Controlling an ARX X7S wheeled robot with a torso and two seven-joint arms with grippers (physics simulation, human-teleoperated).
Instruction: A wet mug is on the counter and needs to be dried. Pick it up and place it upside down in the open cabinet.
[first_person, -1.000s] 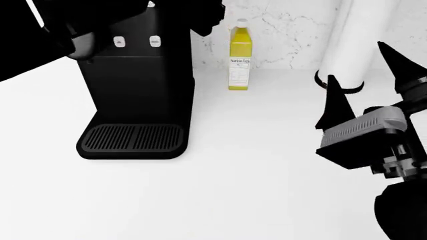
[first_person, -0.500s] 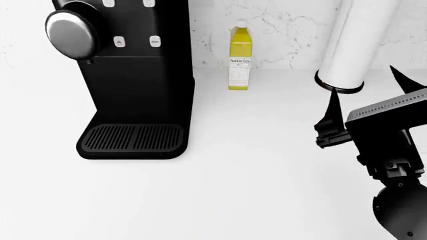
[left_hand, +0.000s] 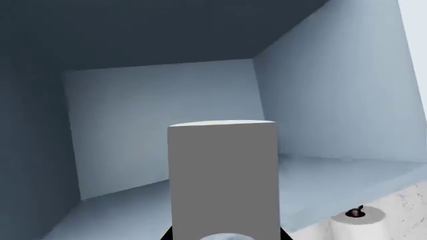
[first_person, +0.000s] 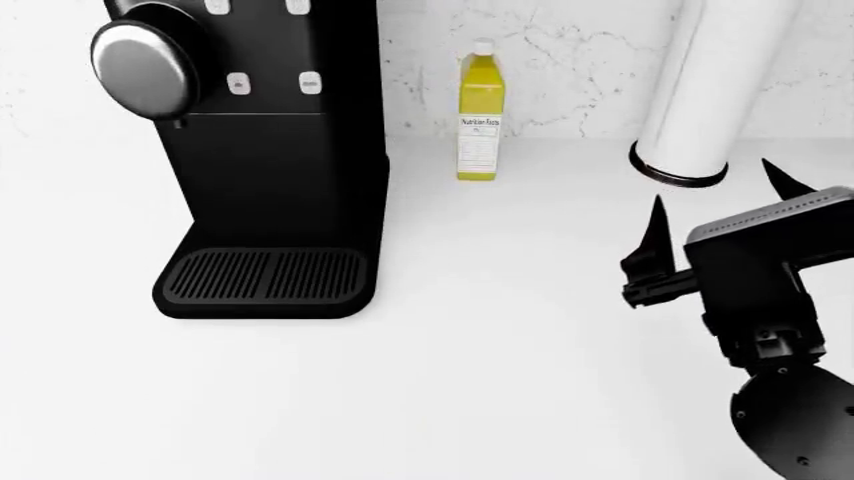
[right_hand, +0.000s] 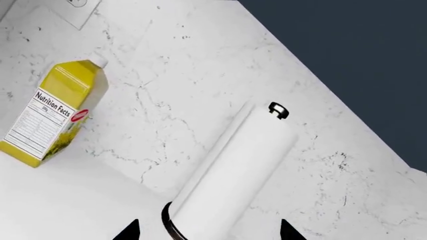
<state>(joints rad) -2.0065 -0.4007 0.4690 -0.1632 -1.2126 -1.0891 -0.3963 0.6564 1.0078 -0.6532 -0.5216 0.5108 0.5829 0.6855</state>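
In the left wrist view the mug looks grey in the shade and stands as an upright cylinder. It is held inside the open cabinet, above the cabinet floor. My left gripper is shut on the mug's near end, with only its black tips showing beside it. The handle is hidden. I cannot tell which end of the mug faces up. Neither the left arm nor the mug shows in the head view. My right gripper hangs open and empty over the white counter, close in front of the paper roll.
A tall white paper roll with a black base ring stands just behind the right gripper. A yellow bottle stands by the marbled wall. A black coffee machine is at the left. The roll's top shows below the cabinet.
The left arm has risen out of the head view's upper left, uncovering the coffee machine. The right gripper has sunk a little and turned in front of the roll.
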